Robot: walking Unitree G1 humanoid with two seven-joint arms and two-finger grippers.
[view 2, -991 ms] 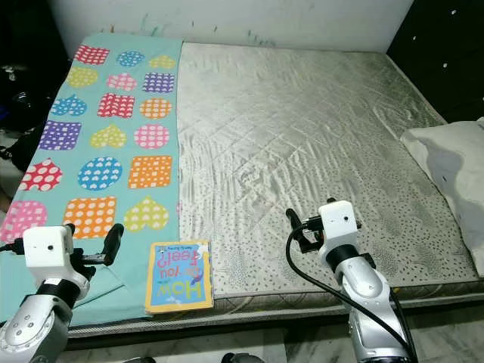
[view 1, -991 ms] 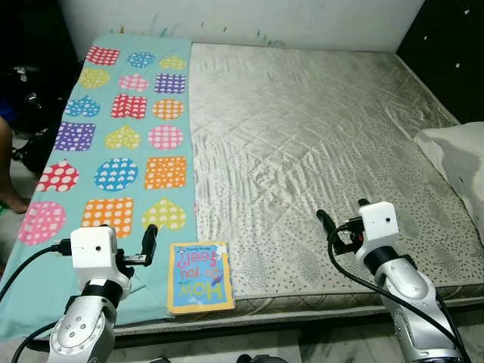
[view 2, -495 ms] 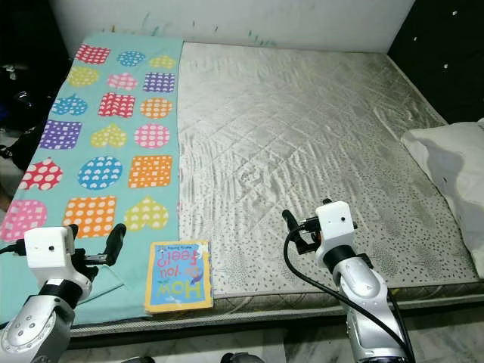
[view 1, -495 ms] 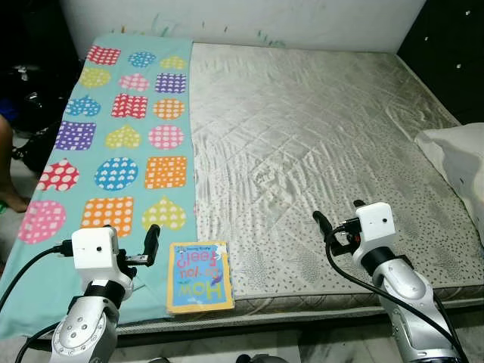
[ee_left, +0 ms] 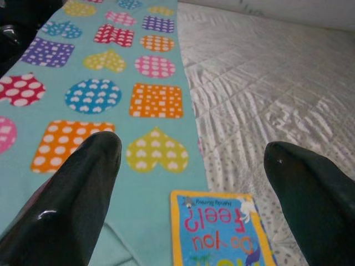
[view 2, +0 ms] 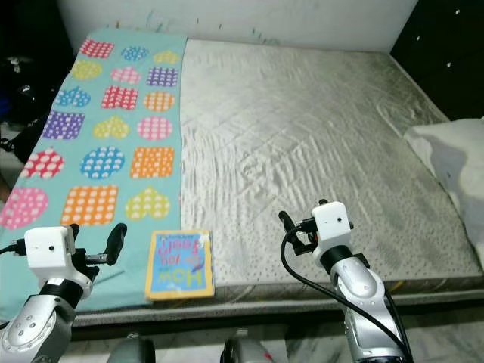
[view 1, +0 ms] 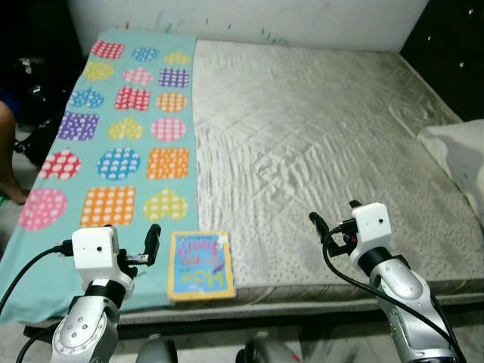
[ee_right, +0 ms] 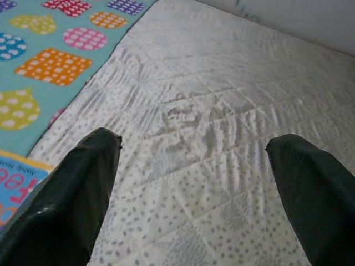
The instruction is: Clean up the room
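Note:
A children's book [view 1: 200, 265] with a blue and yellow cover lies flat at the front edge of the bed, on the border between the teal patterned blanket [view 1: 128, 144] and the bare grey mattress [view 1: 318, 136]. My left gripper [ee_left: 194, 149] hovers open just to the book's left, well above the blanket, with nothing between its fingers. My right gripper [ee_right: 194, 141] is open too, above the mattress's front right part and well to the right of the book [ee_right: 11, 177].
A white pillow [view 1: 457, 151] lies at the bed's right edge. Dark furniture [view 1: 454, 53] stands beyond it. A person's leg [view 1: 7, 166] shows beside the bed on the left. The white wall [view 1: 249, 11] runs behind the bed.
The whole picture has shifted, so the camera moved; more floor shows below the bed's front edge. The right gripper has drifted slightly to the left. The book lies where it was.

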